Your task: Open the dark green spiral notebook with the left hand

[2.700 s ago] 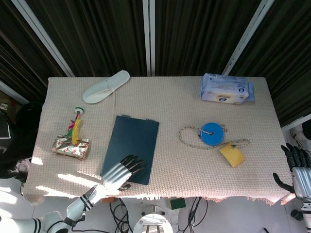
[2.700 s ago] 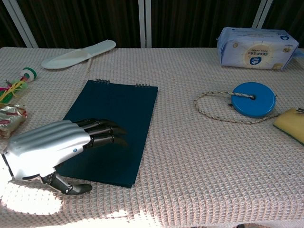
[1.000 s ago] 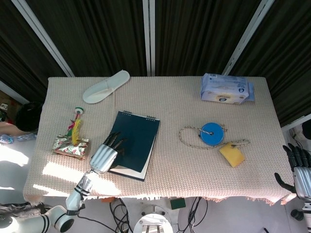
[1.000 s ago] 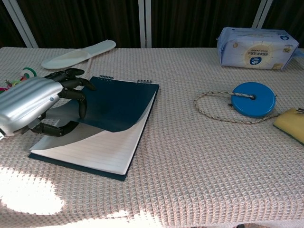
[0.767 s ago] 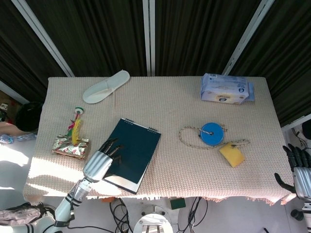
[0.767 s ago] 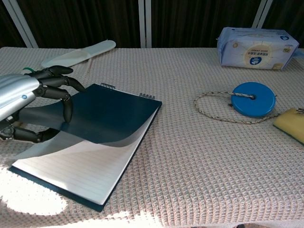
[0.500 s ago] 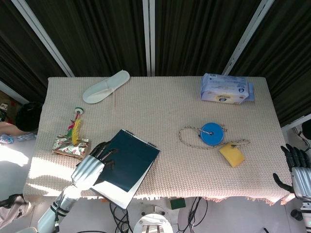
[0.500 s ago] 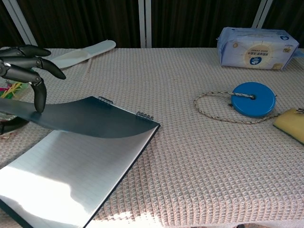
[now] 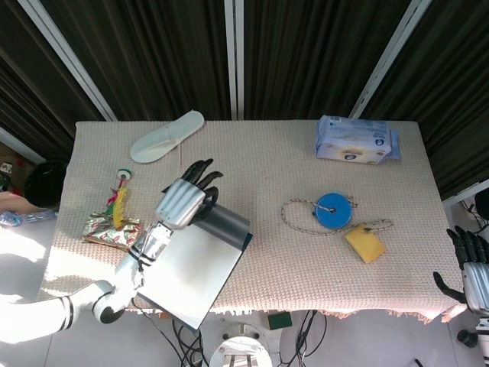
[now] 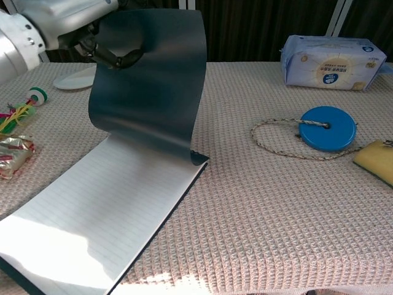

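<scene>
On the beige woven tablecloth (image 9: 267, 164), the silver-and-black left hand (image 9: 186, 200) grips the lifted cover of the dark green spiral notebook (image 10: 150, 86), its fingers curled around the cover's upper edge so that the sheet stands nearly upright and bowed above the exposed white lined page (image 10: 104, 212). The notebook lies at the near left part of the table, its lower corner reaching the front edge, just right of the crinkled foil snack packet (image 9: 107, 228). Far to the right, beyond the table's corner, the dark right hand (image 9: 467, 264) hangs with fingers apart, holding nothing.
</scene>
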Action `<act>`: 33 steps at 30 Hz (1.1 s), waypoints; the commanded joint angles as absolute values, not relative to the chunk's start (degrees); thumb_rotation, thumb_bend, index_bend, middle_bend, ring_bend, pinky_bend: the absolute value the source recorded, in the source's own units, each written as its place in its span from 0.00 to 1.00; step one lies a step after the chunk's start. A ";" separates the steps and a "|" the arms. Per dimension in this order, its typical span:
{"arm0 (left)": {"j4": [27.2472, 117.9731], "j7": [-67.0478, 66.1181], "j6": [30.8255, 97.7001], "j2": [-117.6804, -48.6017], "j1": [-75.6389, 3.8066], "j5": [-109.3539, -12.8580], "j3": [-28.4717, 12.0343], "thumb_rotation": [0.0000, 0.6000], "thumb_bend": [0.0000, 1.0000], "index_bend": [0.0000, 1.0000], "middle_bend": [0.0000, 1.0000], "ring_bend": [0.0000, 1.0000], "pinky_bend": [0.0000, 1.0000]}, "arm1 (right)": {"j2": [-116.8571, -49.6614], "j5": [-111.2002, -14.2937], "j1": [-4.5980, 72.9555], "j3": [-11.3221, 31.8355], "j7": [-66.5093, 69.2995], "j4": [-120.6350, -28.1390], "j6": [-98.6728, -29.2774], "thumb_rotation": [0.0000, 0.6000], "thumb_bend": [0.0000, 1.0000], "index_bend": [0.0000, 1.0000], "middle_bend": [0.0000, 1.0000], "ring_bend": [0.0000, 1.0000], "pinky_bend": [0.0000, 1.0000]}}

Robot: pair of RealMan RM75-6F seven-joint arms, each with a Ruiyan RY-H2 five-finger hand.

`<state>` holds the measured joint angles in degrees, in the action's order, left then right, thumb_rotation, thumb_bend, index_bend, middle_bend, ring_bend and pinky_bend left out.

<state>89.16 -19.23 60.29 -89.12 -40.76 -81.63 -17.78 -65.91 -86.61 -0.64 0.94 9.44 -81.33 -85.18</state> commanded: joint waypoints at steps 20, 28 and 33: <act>53.09 -25.89 55.69 -106.27 -63.59 -71.32 -23.81 0.74 0.26 0.00 0.02 0.01 0.10 | -66.04 -83.70 0.14 1.72 10.32 -80.52 -81.85 1.00 0.30 0.00 0.00 0.00 0.00; 85.62 -33.39 65.03 -88.28 -47.09 -68.94 -15.62 0.76 0.26 0.00 0.02 0.00 0.10 | -66.22 -84.41 -0.20 1.65 9.89 -80.73 -83.12 1.00 0.30 0.00 0.00 0.00 0.00; 96.81 -25.96 73.26 -79.28 -35.31 -74.66 -5.98 0.76 0.25 0.04 0.04 0.00 0.10 | -66.45 -84.90 -0.25 1.72 9.61 -80.66 -83.82 1.00 0.30 0.00 0.00 0.00 0.00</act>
